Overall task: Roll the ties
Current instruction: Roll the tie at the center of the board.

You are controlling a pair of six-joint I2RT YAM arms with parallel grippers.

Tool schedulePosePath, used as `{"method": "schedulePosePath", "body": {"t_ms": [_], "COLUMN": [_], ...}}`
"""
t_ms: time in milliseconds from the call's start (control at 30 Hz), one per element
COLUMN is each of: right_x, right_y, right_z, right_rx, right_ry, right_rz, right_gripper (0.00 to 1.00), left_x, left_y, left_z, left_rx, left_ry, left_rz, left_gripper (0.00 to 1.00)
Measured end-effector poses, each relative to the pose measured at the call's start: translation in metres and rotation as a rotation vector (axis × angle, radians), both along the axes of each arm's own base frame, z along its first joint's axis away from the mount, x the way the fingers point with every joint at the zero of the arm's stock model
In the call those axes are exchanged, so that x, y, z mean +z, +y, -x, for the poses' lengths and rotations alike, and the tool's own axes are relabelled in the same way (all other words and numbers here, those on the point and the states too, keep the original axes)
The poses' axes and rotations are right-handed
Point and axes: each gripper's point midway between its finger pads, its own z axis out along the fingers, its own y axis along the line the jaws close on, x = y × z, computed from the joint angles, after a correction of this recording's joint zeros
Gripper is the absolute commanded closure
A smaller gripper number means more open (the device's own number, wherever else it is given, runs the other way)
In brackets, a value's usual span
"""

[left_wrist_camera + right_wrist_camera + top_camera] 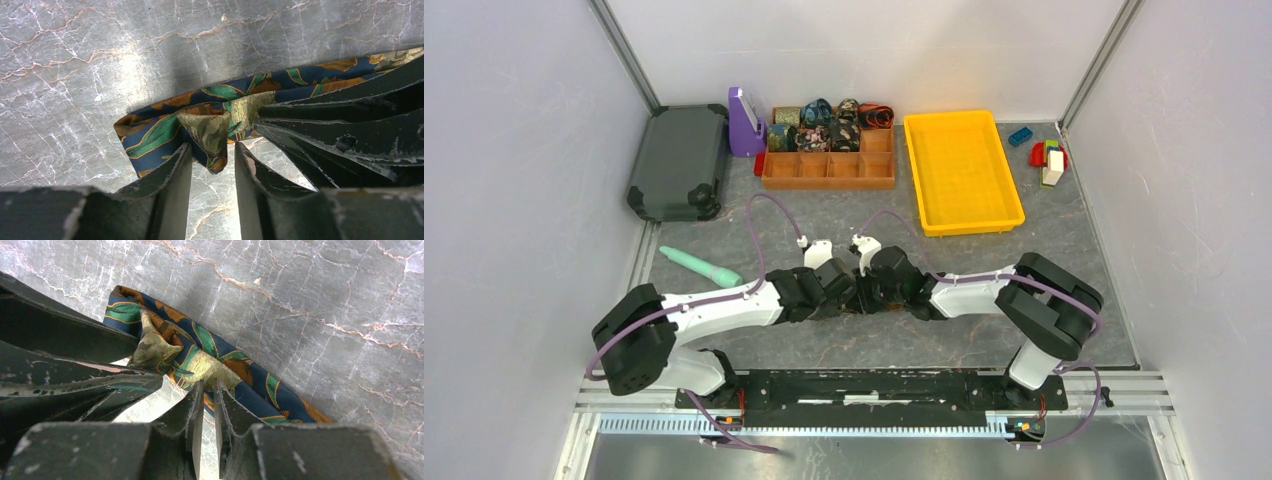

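Note:
One tie (165, 132), navy with green and orange leaf print and an olive-gold lining, lies partly folded on the marble table; it also shows in the right wrist view (260, 385). My left gripper (214, 155) is open, with a folded end of the tie hanging between its fingertips and touching the left finger (182, 167). My right gripper (209, 386) is shut on the tie's gold fold. In the top view both grippers meet tip to tip at the table's middle, left gripper (848, 291), right gripper (865, 291), and hide the tie. Several rolled ties (829, 122) sit in a wooden organiser.
The wooden organiser (829, 172) stands at the back centre, beside a purple holder (744, 122) and a dark case (679, 160). A yellow tray (961, 170) is at the back right, toy blocks (1049, 158) beyond it. A teal-green stick (699, 265) lies behind the left arm.

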Motion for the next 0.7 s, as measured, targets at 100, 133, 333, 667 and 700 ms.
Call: {"method": "schedulePosePath", "body": {"t_ms": [100, 133, 333, 667, 700], "right_x": [0.001, 0.002, 0.006, 0.031, 0.035], "right_y": [-0.003, -0.003, -0.007, 0.005, 0.007], "right_z": [0.001, 0.001, 0.002, -0.009, -0.010], "right_rx": [-0.001, -0.001, -0.001, -0.011, -0.008], "right_ry": [0.001, 0.000, 0.001, -0.013, -0.011], "right_rz": [0.009, 0.012, 0.025, -0.028, -0.039], "right_gripper": [0.78, 0.76, 0.68, 0.63, 0.63], "left_x": [0.000, 0.001, 0.007, 0.015, 0.016], "left_y": [-0.002, -0.003, -0.009, -0.011, -0.011], "left_z": [0.001, 0.001, 0.000, 0.004, 0.005], "left_rx": [-0.013, -0.017, -0.052, -0.100, -0.101], "left_ry": [-0.004, -0.006, -0.039, -0.085, -0.090], "left_rz": [0.000, 0.002, 0.045, 0.122, 0.128], "left_gripper": [0.54, 0.55, 0.55, 0.68, 0.71]}}
